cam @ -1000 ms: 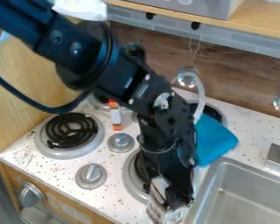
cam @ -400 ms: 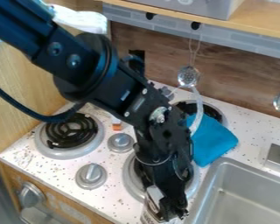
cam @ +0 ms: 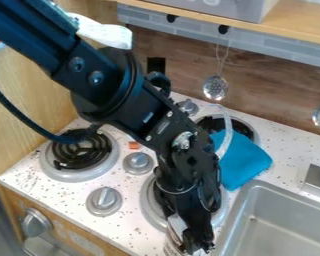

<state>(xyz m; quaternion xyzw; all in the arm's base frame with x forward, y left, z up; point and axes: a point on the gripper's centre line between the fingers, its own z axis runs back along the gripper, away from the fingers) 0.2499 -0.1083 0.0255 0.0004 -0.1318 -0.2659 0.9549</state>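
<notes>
Gripper low at a printed container, front of stovetop

Gripper [cam: 197, 248] points down near the bottom edge, right at the pale printed container [cam: 169, 247]; can't tell how far open it is or if it has hold of it. Container is in front of the near burner [cam: 148, 204], left of the metal sink [cam: 273, 227]. Blue cloth [cam: 246, 161] behind the sink's left corner, by the back burner [cam: 246, 129]. Two knobs, then left burner [cam: 76, 154]. Slotted spoon [cam: 215, 88] hangs at the back wall.
</notes>
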